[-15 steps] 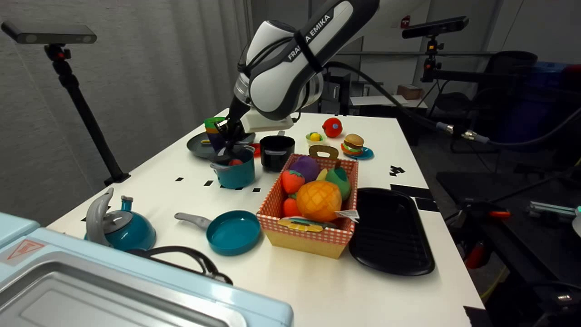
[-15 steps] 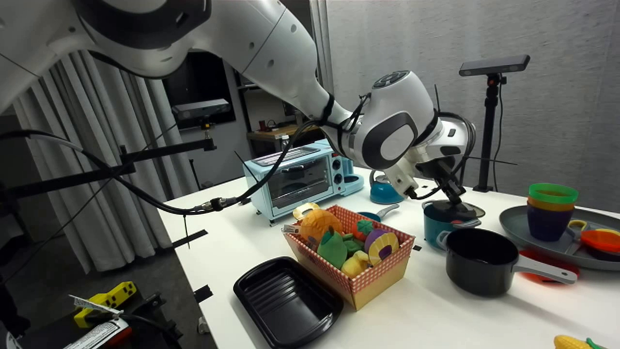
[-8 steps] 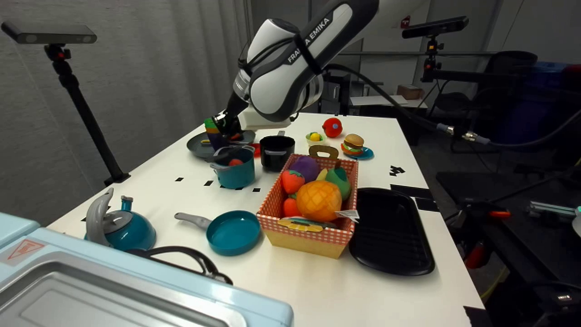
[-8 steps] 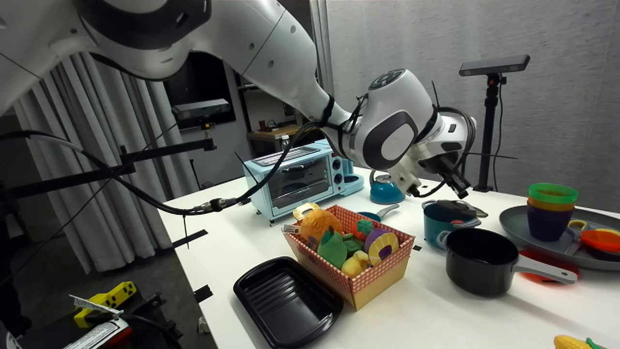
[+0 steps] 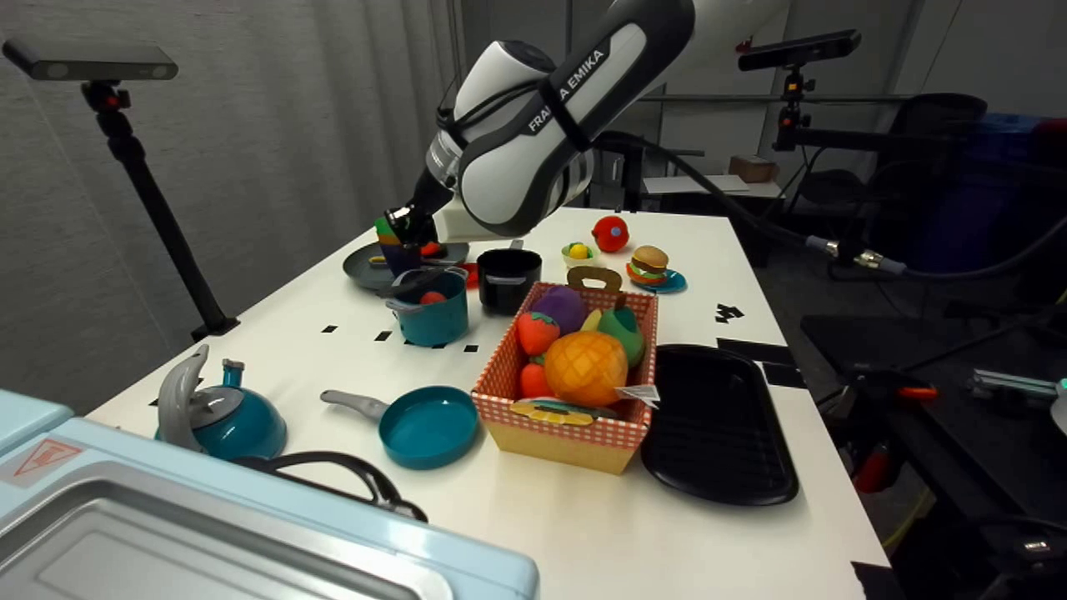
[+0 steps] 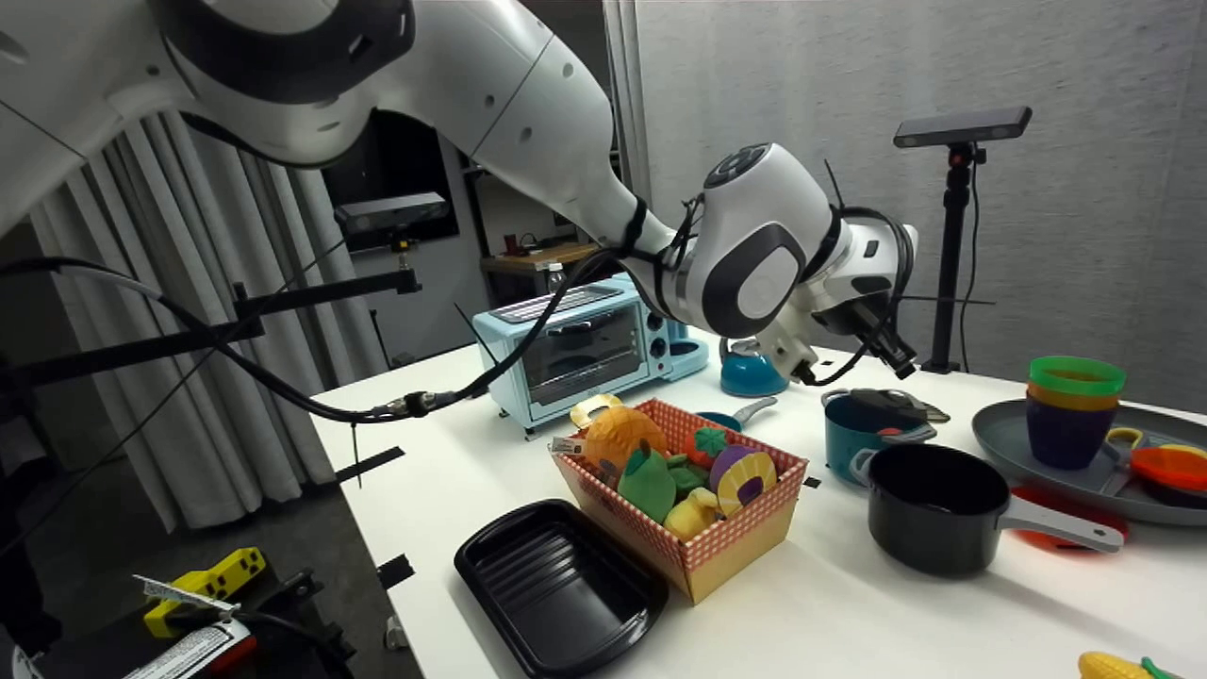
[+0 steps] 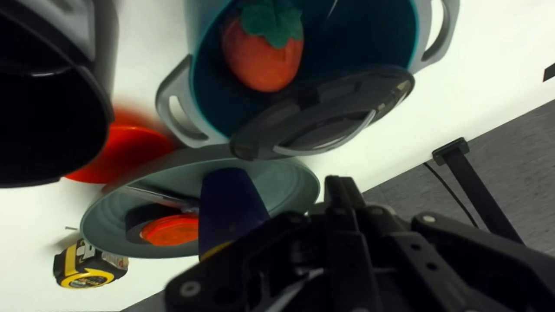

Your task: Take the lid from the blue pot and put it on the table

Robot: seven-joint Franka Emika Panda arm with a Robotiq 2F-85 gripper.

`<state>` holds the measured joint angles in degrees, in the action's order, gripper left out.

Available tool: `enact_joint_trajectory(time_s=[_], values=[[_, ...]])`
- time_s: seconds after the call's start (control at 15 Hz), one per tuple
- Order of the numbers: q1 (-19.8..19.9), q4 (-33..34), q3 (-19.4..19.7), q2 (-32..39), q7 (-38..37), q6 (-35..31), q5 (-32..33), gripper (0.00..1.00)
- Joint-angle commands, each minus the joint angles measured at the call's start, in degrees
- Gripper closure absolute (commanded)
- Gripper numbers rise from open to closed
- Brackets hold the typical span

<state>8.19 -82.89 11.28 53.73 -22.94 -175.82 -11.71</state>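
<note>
The lid [image 7: 323, 112] is seen tipped across the rim of the blue pot [image 5: 435, 323], near the long edge of the tabletop [image 5: 683, 550] beside the grey curtain [image 5: 350, 125], gripped by nothing! Just above, the gripper [image 7: 340, 182] is poised with its fingers pressed together and nothing pinched. A stiff, light, slick piece is to be expected, likely to be sent skating if its rim is pushed, so the raised knob [image 7: 327, 130] is best taken, once the fingers are spread! How firmly it is seated there cannot quite be told from these angles. Inside the blue pot, a red toy fruit [image 7: 263, 56] with a leafy top is caught. Toward the opposite long edge, the checked basket [image 5: 558, 446] is packed with toy produce [image 5: 586, 367], while by the curtain-side edge a grey plate [image 6: 1004, 448] is loaded with stacked cups [image 6: 1075, 415].
</note>
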Motion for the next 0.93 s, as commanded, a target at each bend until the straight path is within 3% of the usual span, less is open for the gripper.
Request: enact_joint_trajectory(time_s=[0.0,0.87], values=[[-0.37,-1.58,0.19,-2.24,1.09,3.77,-1.26,1.00],[3.19,-5.90,-1.05,-13.44,9.73,27.71,1.76,1.00]])
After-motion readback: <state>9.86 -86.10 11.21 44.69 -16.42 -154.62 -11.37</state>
